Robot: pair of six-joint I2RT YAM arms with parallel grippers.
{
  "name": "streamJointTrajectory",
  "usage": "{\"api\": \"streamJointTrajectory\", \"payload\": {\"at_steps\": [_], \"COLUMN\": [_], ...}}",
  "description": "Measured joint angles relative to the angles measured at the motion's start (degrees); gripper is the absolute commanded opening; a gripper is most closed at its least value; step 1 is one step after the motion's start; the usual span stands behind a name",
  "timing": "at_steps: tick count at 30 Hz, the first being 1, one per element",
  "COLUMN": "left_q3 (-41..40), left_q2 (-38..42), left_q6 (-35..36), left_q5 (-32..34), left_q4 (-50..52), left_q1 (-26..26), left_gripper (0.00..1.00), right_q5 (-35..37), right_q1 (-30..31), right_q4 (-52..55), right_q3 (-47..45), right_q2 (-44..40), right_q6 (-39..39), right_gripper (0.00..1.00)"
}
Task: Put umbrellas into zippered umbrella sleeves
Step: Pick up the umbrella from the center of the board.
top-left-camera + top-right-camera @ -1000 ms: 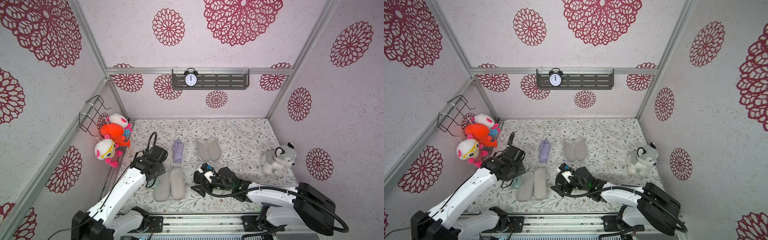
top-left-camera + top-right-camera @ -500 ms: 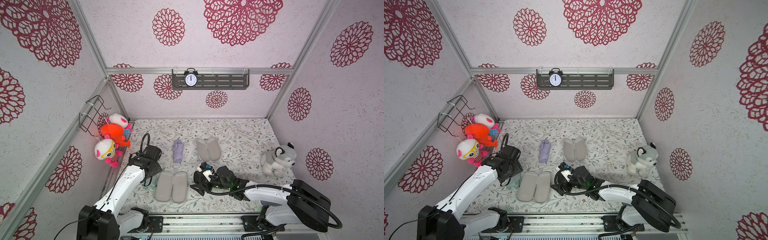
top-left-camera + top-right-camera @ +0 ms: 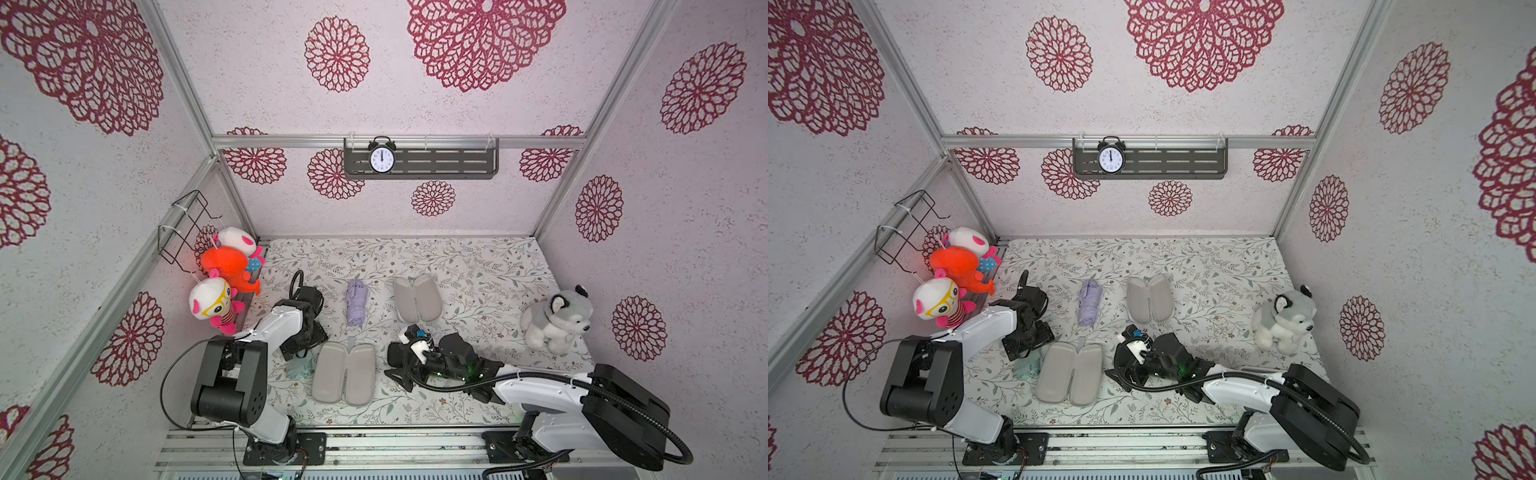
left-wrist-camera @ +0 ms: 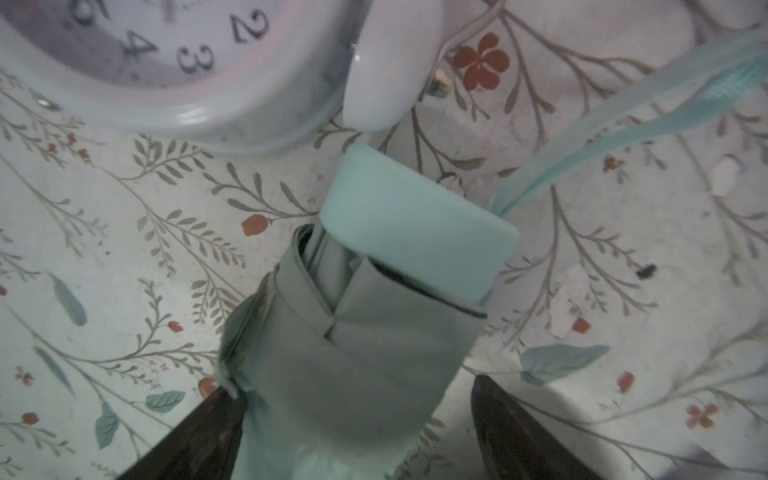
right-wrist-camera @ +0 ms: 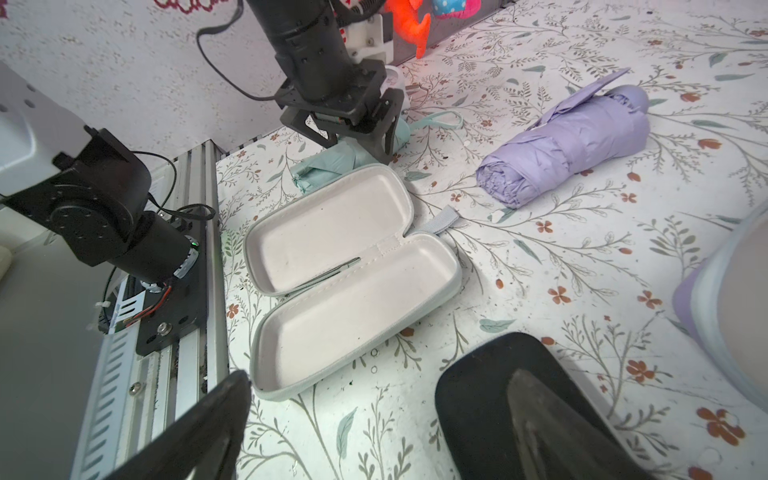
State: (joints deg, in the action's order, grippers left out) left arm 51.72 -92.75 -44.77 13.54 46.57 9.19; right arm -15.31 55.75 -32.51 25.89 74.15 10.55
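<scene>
Looking down my left gripper (image 4: 355, 384), I see its jaws spread either side of the mint green umbrella (image 4: 374, 332), not pinching. It lies near-left, long axis near-to-far, just left of the open grey glasses case (image 3: 344, 374); my right gripper (image 5: 374, 382), wide and empty, sits farther off.

I am bending my left arm (image 3: 270, 328) sharply, pointing my left pincer (image 5: 357, 149) downward, jaws spread, stretching my right arm (image 3: 540, 386) low and sideways, holding my right pincer (image 5: 365, 365) wide apart, gripping nothing
</scene>
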Motion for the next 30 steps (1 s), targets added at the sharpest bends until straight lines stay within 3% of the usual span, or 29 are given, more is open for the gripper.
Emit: {"api": "streamJointTrajectory", "payload": {"at_steps": [5,15,23,30], "left_q3": [0.61,-0.33,-2.08,1.33], "left_q2": [-1.33,0.35,8.41,18.97], "left_q6": [0.17,1.53,0.72,-1.88], "left_q5": [1.33,2.71,2.19,4.02], "left_q4": [0.7,0.72,3.21,11.69], "left_q1": [-0.2,-0.2,0.94,5.22], "left_gripper": [0.8,0.37,0.33,0.35], "right_q5": [-0.55,-1.42,-1.42,-1.4], "right_q1": [-0.13,-0.15,-0.15,-0.17], "right_q4": [-0.2,-0.22,-0.22,-0.22], "right_q3": [0.0,0.0,0.0,0.79], "right_q2": [-0.04,-0.04,-0.04,1.11], "right_q6": [0.02,0.04,0.04,0.02], "right_gripper": [0.98,0.98,0.98,0.98]}}
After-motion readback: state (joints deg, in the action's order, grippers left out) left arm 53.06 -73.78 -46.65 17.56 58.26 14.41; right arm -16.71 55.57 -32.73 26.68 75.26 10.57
